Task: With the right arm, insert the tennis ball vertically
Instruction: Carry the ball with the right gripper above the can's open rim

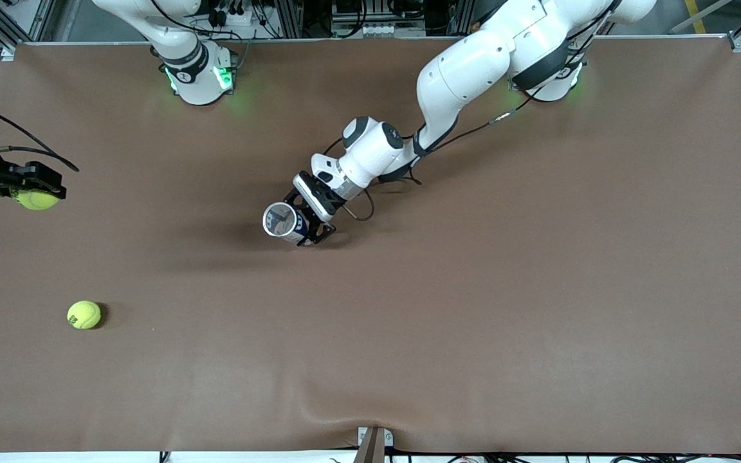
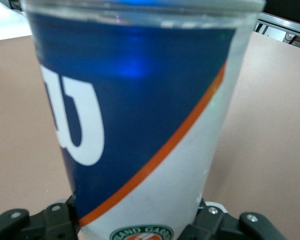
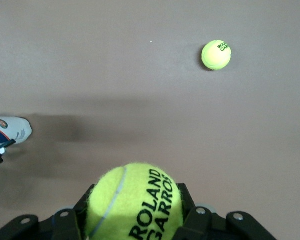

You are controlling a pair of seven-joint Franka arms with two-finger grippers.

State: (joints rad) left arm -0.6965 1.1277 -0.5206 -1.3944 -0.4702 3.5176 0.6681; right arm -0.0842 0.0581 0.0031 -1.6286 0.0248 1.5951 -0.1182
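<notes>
1. The brown table (image 1: 538, 289) fills the scene.
2. The left gripper (image 1: 309, 215) near the table's middle is clamped on the ball can (image 1: 282, 222), which is tipped well over above the table.
3. The right gripper (image 1: 33, 190), raised over the table's right-arm end, is closed around a tennis ball (image 3: 135, 205).
4. A second tennis ball (image 1: 83, 315) lies nearer the front camera, well apart from the can.

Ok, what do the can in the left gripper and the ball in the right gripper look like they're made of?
Can, held by the left gripper: seemingly clear glossy plastic; a see-through rim and reflections on a printed blue and white label.

Ball, held by the right gripper: yellow felt, matte, with fuzzy fibres at its edge.
</notes>
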